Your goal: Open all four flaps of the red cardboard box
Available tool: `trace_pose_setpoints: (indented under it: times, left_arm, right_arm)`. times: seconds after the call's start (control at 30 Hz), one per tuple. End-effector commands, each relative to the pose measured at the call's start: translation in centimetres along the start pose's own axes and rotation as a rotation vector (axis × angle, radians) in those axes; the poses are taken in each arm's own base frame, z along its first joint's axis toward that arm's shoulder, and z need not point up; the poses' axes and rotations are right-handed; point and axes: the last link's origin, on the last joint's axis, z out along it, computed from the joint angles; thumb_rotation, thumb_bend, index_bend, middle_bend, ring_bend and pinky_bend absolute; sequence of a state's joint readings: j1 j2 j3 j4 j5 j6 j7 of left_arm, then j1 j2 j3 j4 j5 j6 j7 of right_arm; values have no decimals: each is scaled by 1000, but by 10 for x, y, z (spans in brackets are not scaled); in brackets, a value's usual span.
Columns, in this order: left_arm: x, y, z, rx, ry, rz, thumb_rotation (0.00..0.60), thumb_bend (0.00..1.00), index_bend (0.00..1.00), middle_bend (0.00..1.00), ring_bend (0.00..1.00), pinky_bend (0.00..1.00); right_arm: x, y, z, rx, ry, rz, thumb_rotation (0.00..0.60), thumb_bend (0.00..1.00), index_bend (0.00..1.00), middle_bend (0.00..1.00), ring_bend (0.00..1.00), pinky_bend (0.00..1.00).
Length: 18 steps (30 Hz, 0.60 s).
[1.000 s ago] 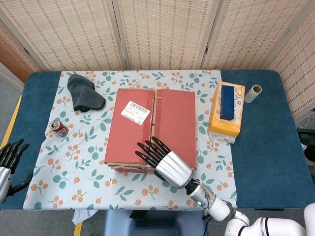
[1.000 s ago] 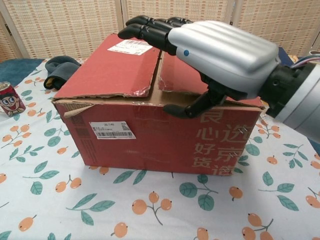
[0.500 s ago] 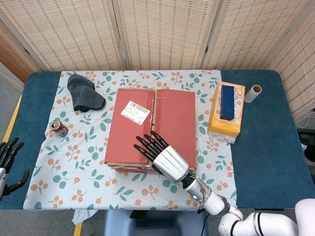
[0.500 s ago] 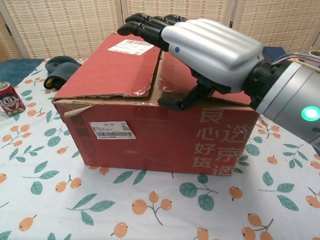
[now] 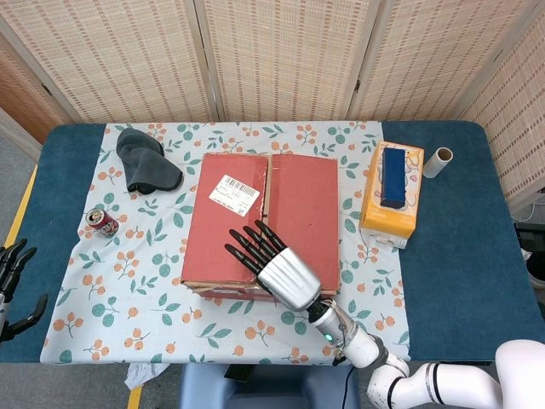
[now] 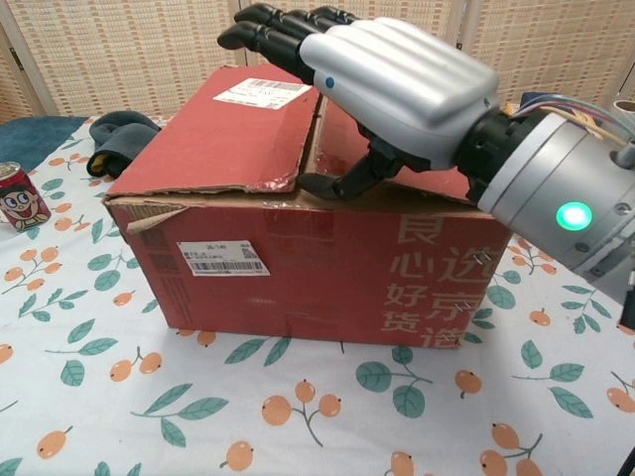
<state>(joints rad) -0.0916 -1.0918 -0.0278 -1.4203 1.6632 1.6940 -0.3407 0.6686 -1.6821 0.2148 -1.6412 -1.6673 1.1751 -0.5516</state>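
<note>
The red cardboard box (image 5: 264,217) stands mid-table with its top flaps lying flat, a seam (image 5: 269,200) running down the middle; the chest view shows its front face (image 6: 298,268) with a torn front edge. My right hand (image 5: 277,268) hovers over the box's near edge, fingers stretched out and apart, holding nothing; in the chest view this right hand (image 6: 382,84) hangs above the seam with the thumb pointing down toward the front edge. My left hand (image 5: 10,285) shows at the far left frame edge, over the table's left end, fingers spread and empty.
A dark grey cloth (image 5: 145,159) lies at the back left. A red drink can (image 5: 102,222) stands left of the box. An orange tissue box (image 5: 392,192) and a cardboard roll (image 5: 438,161) sit to the right. Woven screens close off the back.
My right hand has slid left and slightly forward over the box's near edge toward the seam. My left hand has barely moved at the frame's left edge.
</note>
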Motion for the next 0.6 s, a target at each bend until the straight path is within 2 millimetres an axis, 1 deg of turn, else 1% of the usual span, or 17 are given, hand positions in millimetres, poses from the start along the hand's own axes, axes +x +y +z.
trace_pose_setpoints:
  times: [0.03,0.2,0.33,0.43,0.5,0.57,0.6]
  left_arm:
    - [1,0,0,1,3,-1,600,499,0,0,0,0]
    - [1,0,-1,2,2,2,600,499,0,0,0,0]
    - [1,-1,-1,7,2,5,600,499,0,0,0,0]
    - [0,-1,-1,8,0,5,600,498,0,0,0,0]
    - [0,-1,-2,9,3,6,600,499,0,0,0,0]
    - [0,-1,-2,8,6,9,600,499,0,0,0,0]
    - [0,-1,-3,7,7,11,600,499,0,0,0,0]
  right_arm:
    - [2,1,0,-8,7,-11,600,335,0,0,0,0]
    - [9,4,-3,-22,34,-23,600,336,0,0,0,0]
    - [24,7,-11,-35,89,-27,600,336,0,0,0,0]
    - [39,12,-22,-61,138,-27,600,336,0,0,0,0]
    - [49,19,-33,-92,167,-50,600,336,0,0,0,0]
    - [58,27,-45,-134,183,-92,600,336,0,0,0,0]
    - [64,34,-54,-169,190,-121,600,335,0,0,0,0]
